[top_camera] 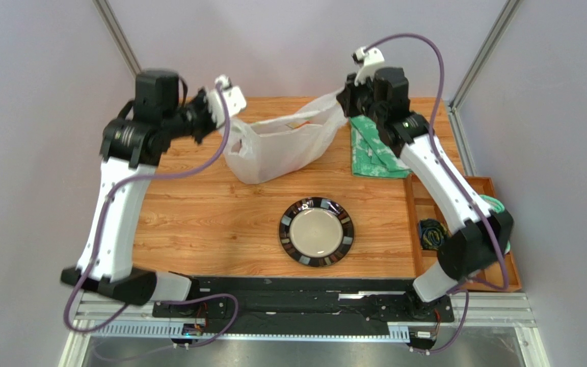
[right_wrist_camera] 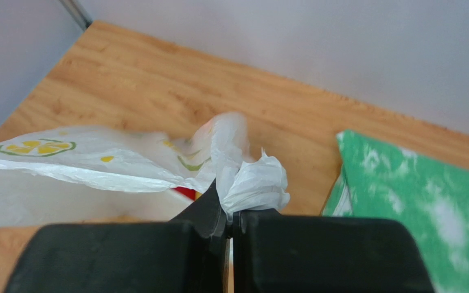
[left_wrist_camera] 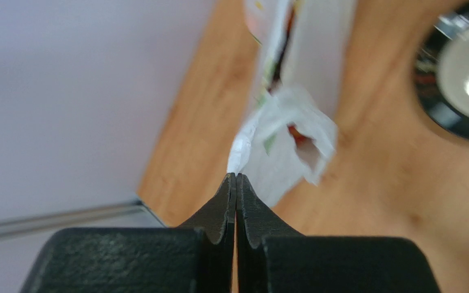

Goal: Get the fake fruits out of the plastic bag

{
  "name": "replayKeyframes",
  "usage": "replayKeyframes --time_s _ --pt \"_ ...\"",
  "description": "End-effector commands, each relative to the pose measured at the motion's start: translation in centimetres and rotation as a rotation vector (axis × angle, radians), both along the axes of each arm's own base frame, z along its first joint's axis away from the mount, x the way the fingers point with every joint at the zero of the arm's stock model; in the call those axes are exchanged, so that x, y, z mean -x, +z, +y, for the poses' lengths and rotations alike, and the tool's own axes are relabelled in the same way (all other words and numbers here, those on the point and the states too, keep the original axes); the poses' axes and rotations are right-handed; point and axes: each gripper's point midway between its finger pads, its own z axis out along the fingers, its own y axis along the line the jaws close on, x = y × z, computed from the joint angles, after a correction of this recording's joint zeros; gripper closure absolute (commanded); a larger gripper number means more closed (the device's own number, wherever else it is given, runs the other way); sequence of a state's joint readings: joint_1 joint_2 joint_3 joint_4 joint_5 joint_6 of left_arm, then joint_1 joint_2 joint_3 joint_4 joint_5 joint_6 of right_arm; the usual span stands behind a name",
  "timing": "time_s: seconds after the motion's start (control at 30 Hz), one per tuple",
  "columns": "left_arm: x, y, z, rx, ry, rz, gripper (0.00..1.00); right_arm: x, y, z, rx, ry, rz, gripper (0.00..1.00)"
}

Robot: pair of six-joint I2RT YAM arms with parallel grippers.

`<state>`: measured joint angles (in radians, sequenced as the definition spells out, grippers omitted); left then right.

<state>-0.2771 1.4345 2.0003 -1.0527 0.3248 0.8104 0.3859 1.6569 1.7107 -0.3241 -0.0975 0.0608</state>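
Top external: both grippers pinch plastic bag point(top_camera: 277, 149).

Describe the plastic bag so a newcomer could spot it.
On the far half of the wooden table, the plastic bag stretches between the two arms, its ends pinched in the fingers of the left gripper and right gripper. Unlike the flat green cloth beside it, it is translucent white, crinkly, with citrus prints.

text: none readable | plastic bag point(right_wrist_camera: 65, 165): yellow-green citrus-slice prints only, no letters or numbers | cloth point(right_wrist_camera: 414, 201): green-white pattern, no words | fine print: possibly lost to blur in the wrist views
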Motion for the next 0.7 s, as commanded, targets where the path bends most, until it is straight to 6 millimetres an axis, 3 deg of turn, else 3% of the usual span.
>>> replayKeyframes --time_s 0.0,0.03,0.07,0.1,0.13,0.17,0.27,0.3,0.33,0.47,0.53,0.6,0.67 --pt "11.8 -7.2 0.5 0.052 -0.059 0.290 1.00 7.9 -3.7 -0.1 0.007 0.095 0.107 1.00" --pt "13.8 -10.1 0.7 0.065 -0.052 0.368 1.00 9.2 -5.8 -0.1 0.027 0.125 0.153 1.00" --pt "14.8 -11.2 0.5 0.115 -0.022 0.427 1.00 11.2 -8.2 -0.4 0.049 0.153 0.207 0.94" --pt "15.4 -12.9 0.1 0.142 -0.024 0.472 1.00 12.4 -9.0 -0.3 0.064 0.192 0.224 0.83" --pt "16.0 -12.6 0.1 0.174 -0.016 0.461 1.00 13.3 -9.2 -0.2 0.070 0.217 0.234 0.71" --pt "16.3 -12.6 0.0 0.211 0.006 0.479 1.00 14.4 -8.7 -0.5 0.079 0.240 0.242 0.54" --pt "17.1 -12.2 -0.5 0.272 0.001 0.509 1.00 17.7 -6.5 0.3 0.108 0.391 0.252 0.34" --pt "17.5 -12.3 -0.7 0.282 -0.009 0.518 1.00 18.4 -6.2 0.5 0.124 0.434 0.251 0.32" --pt "17.7 -12.3 -0.9 0.291 -0.016 0.525 1.00 18.9 -5.5 0.7 0.122 0.464 0.252 0.24" --pt "17.0 -11.6 -1.5 0.359 0.016 0.540 1.00 22.0 -3.0 3.3 0.126 0.656 0.240 0.24" --pt "16.5 -11.3 -1.4 0.394 0.082 0.569 0.64 22.1 -3.2 4.2 0.150 0.688 0.234 0.27" --pt "16.5 -10.8 -0.2 0.392 0.195 0.592 0.45 22.2 -3.2 5.1 0.169 0.705 0.224 0.28" --pt "18.1 -10.8 0.6 0.397 0.283 0.679 0.39 22.3 -3.2 5.5 0.179 0.721 0.224 0.34"
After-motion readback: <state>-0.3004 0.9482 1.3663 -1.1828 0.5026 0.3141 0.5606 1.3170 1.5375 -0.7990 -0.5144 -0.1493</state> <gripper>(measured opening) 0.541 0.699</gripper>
